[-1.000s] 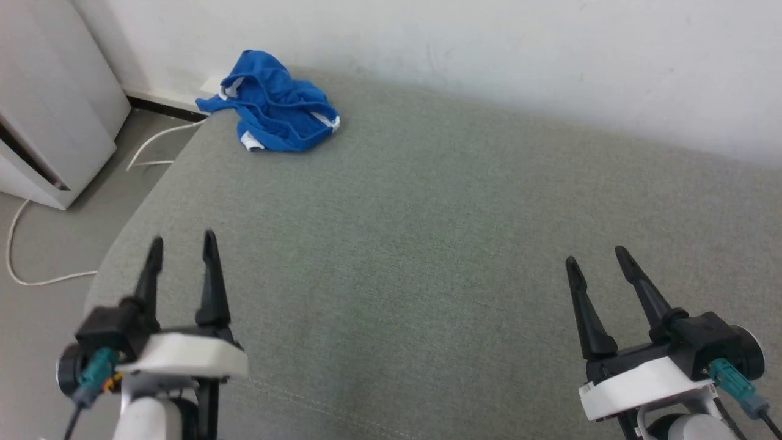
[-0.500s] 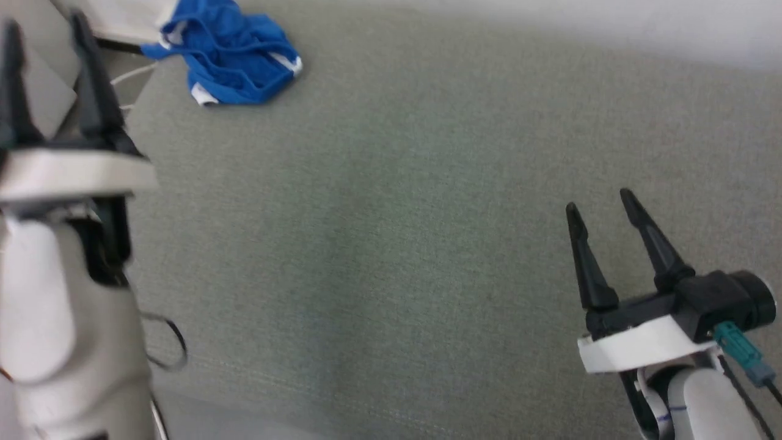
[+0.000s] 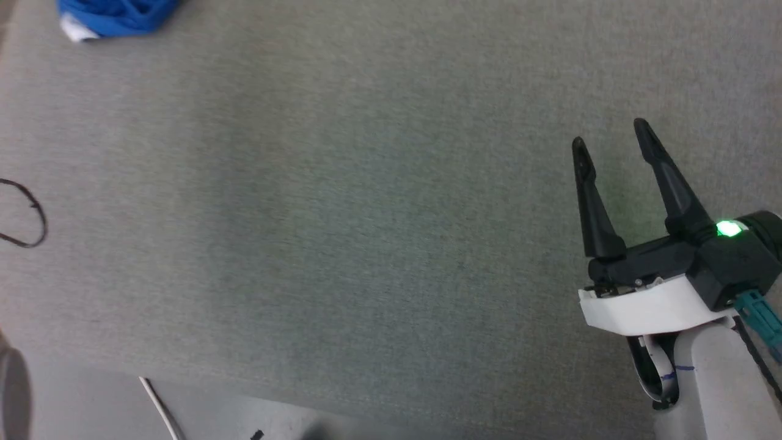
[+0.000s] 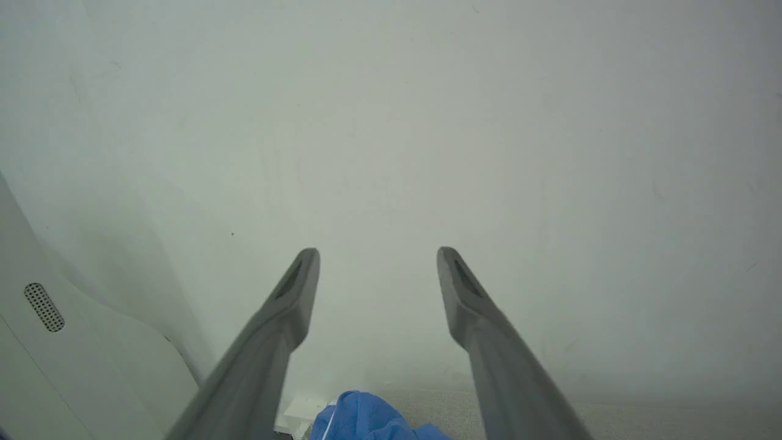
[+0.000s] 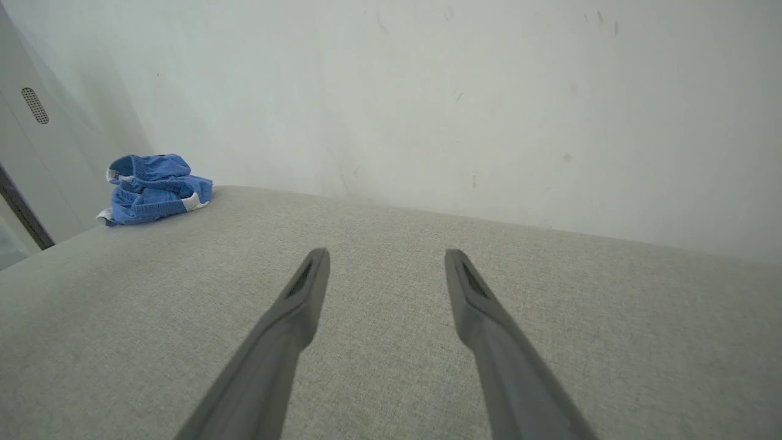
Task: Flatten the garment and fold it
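Crumpled shorts (image 5: 153,189) at cushion (image 5: 550,293) far corner. Empty, wide-open left end effector (image 4: 377,253) points over them, likely for pickup; right end effector (image 3: 610,134) likewise empty, spread wide, well apart.

Right jaws long, black, tapered; white cuff (image 3: 641,308), green light (image 3: 727,229), teal plug (image 3: 760,311)

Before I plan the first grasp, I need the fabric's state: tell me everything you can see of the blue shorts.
The blue shorts are a crumpled, unfolded heap of thin, bright royal-blue fabric, with white trim showing at several edges and a gathered band bunched on top. They lie on the grey-green upholstered surface at its far left corner, close to the white wall; only that surface touches them.
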Motion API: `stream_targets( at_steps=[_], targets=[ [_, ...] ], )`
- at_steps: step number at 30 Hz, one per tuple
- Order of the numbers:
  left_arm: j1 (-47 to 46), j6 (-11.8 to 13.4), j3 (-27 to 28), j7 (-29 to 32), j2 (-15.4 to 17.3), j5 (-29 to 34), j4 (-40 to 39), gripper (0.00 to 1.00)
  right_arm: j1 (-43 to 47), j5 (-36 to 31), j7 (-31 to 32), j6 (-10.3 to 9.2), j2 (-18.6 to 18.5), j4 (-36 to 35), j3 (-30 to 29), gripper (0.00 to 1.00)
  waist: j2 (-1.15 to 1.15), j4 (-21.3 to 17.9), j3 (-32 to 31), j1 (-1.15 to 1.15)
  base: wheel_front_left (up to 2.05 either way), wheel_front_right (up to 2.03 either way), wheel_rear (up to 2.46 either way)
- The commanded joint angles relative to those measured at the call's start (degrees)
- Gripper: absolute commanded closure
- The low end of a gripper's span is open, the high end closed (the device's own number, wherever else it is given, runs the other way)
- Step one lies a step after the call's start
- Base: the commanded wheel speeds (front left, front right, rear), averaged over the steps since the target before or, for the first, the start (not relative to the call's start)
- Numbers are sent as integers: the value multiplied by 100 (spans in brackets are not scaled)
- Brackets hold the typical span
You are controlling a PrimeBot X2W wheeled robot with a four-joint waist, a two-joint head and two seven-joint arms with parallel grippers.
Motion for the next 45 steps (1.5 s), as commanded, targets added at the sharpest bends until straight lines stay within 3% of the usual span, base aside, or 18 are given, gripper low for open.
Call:
stream_targets(
  at_steps=[1,6,17,18,20,21,24,30,34,45],
  targets=[
    [-354,-48,-221,166,223,-188,377,0,-141,14,-67,-11,-3,-60,6,0,0,-583,948,-2,0,0,0],
    [-788,-71,-696,703,581,-721,1056,0,-249,14,-131,-12,-3,-134,44,0,0,-767,1304,-2,0,0,0],
    [-818,-90,-1347,2824,1108,-2310,2395,0,-265,-42,-199,-12,-3,-529,97,0,0,-997,1521,-2,0,0,0],
    [-804,-90,-1372,3055,1115,-2417,2483,9,-260,-45,-201,-12,-3,-556,110,0,0,-1005,1509,-2,0,0,0],
    [-771,-90,-1457,3423,1136,-2575,2568,94,-259,-63,-203,-12,-3,-626,153,0,0,-1029,1492,-2,0,0,0],
    [-750,-90,-1496,3572,1143,-2656,2577,100,-255,-69,-204,-12,-3,-660,175,0,0,-1039,1483,-2,0,0,0],
    [-679,-90,-1599,3876,1155,-2851,2582,100,-260,-155,-207,-12,-3,-789,233,0,0,-1077,1458,-2,0,0,0],
    [-620,-90,-1685,3438,1207,-2859,2660,100,-248,-205,-209,-12,-3,-950,304,0,0,-1140,1254,-2,0,0,0],
    [-628,-86,-1728,2826,1180,-2749,2696,100,-214,-123,-209,-12,-3,-853,289,0,0,-1125,929,-2,0,0,0],
    [-533,271,-2010,-64,987,-2004,2605,100,195,270,-210,-12,-3,-428,86,0,0,-929,-541,-2,0,0,0]
  ],
)
